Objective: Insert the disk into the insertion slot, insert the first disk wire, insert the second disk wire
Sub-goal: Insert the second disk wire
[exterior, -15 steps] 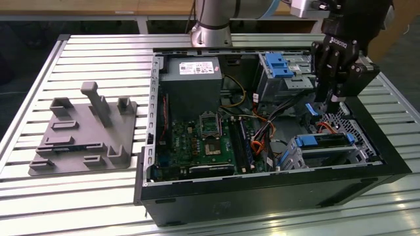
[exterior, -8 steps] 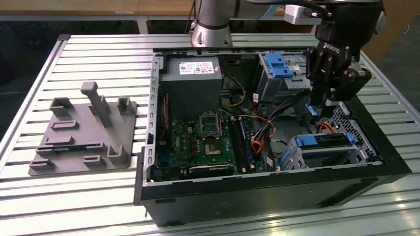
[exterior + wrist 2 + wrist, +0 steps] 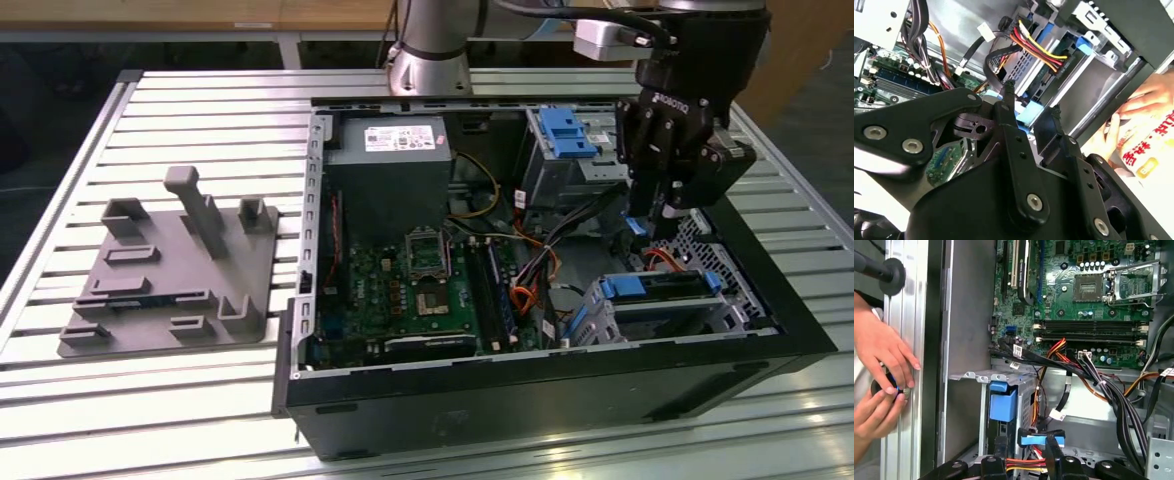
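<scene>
Disk (image 3: pixel 654 288), blue-framed, inside perforated insertion slot (image 3: pixel 674 322)

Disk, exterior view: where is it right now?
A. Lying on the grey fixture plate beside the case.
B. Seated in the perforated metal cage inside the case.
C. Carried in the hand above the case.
B: the disk, in its blue frame, sits in the insertion slot, inside the case toward the exterior view's right.

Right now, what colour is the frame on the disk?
Bright blue on the disk, clearest in the exterior view.
</scene>
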Motion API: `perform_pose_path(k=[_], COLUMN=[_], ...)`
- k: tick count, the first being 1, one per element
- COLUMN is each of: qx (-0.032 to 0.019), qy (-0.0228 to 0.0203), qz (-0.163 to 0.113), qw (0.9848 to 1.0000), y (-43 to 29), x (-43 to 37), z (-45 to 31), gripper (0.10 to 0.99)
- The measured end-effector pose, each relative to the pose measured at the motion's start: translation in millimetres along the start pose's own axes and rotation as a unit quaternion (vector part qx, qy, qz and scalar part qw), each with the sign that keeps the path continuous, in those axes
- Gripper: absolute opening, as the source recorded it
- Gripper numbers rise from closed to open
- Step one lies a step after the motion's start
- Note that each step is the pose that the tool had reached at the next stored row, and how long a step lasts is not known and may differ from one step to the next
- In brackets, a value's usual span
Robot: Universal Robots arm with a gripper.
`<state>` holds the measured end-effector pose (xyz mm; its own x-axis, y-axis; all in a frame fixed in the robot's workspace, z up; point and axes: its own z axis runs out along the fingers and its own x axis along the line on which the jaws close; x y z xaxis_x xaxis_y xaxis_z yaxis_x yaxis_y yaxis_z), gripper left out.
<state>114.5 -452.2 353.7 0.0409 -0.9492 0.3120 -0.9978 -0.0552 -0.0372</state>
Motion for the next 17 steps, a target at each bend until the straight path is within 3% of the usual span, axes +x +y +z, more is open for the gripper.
perform_pose_path(k=[4, 9, 11, 12, 17], qx=[0.0057, 0.0061, 0.0072, 0.0075, 0.0075], qy=[-0.0057, -0.0085, -0.0181, -0.0208, -0.0221], qz=[0.002, 0.002, 0.002, 0.002, 0.002], qw=[1.0, 0.9999, 0.9998, 0.9998, 0.9997], y=[6.4, 7.2, 7.3, 7.3, 7.4], x=[-0.4, 3.6, 5.3, 6.4, 8.0], z=[0.6, 3.9, 5.0, 5.4, 5.9], gripper=[0.431, 0.431, 0.431, 0.431, 0.431])
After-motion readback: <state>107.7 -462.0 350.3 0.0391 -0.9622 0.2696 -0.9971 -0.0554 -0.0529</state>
